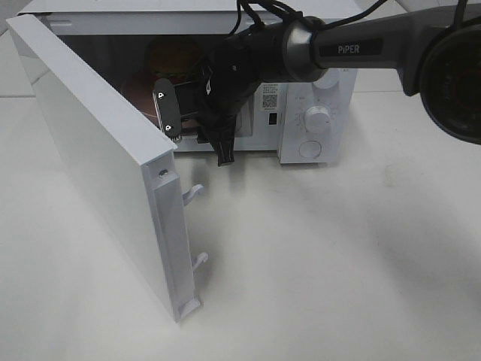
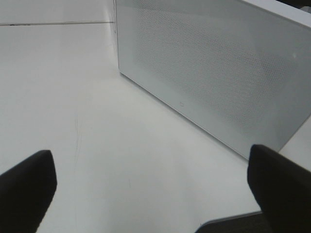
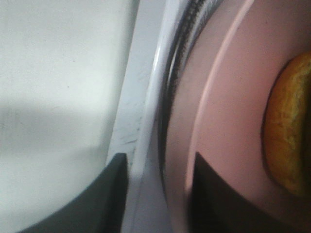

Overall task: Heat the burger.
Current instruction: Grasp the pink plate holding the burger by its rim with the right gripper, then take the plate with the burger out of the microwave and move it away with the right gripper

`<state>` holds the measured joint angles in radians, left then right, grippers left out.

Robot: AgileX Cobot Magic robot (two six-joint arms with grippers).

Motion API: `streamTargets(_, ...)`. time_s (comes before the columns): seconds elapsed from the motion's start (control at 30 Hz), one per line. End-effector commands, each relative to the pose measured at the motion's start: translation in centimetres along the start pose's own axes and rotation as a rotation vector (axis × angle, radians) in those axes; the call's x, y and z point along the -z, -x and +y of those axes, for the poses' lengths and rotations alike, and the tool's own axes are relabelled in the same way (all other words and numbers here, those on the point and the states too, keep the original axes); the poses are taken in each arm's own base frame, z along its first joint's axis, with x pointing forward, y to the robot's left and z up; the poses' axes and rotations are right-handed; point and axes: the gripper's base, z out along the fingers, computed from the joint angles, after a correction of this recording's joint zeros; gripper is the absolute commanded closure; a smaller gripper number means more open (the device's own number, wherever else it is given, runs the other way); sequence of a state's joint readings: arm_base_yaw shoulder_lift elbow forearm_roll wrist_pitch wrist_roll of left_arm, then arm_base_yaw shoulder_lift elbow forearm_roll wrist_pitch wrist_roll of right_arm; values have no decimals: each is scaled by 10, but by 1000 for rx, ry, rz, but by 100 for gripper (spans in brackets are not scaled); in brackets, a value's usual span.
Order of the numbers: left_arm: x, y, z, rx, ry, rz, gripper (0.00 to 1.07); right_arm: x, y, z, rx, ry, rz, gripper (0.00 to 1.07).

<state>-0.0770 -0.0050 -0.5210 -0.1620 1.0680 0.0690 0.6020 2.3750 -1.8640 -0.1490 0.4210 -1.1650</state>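
Observation:
The burger (image 1: 170, 56) sits on a round pink plate (image 1: 140, 93) inside the open white microwave (image 1: 299, 153). My right gripper (image 1: 197, 114) reaches into the oven's mouth from the right. In the right wrist view its dark fingertips (image 3: 115, 196) stand a little apart, and between them run the oven's white sill (image 3: 146, 107) and the rim of the pink plate (image 3: 228, 121). The bun's golden edge (image 3: 289, 131) shows further in. My right gripper (image 3: 158, 194) pinches nothing that I can see. My left gripper (image 2: 155, 194) is wide open over bare table beside the oven door's perforated outer face (image 2: 218, 77).
The microwave door (image 1: 98, 150) is swung wide toward the front left, its latch hooks (image 1: 197, 192) pointing right. The control panel with round knobs (image 1: 318, 119) is on the oven's right. White tabletop (image 1: 338, 263) stretches in front.

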Motion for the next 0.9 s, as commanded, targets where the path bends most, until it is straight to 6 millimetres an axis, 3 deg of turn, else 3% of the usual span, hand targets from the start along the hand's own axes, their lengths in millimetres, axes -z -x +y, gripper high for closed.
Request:
streamTargets(0.03,0,0,0,6,0,-8,6,1,-1,-4,17,-23,-2,106)
streamTargets(0.5,0,0,0,6,0,-8,6,8,8,0,90,29,-17,107)
streamTargets(0.67,0,0,0,6,0,-8,6,23,16,4,205,32,-31,107)
streamTargets(0.9,0,0,0,6,0,-8,6,38,14,8,269,8,-40,107)
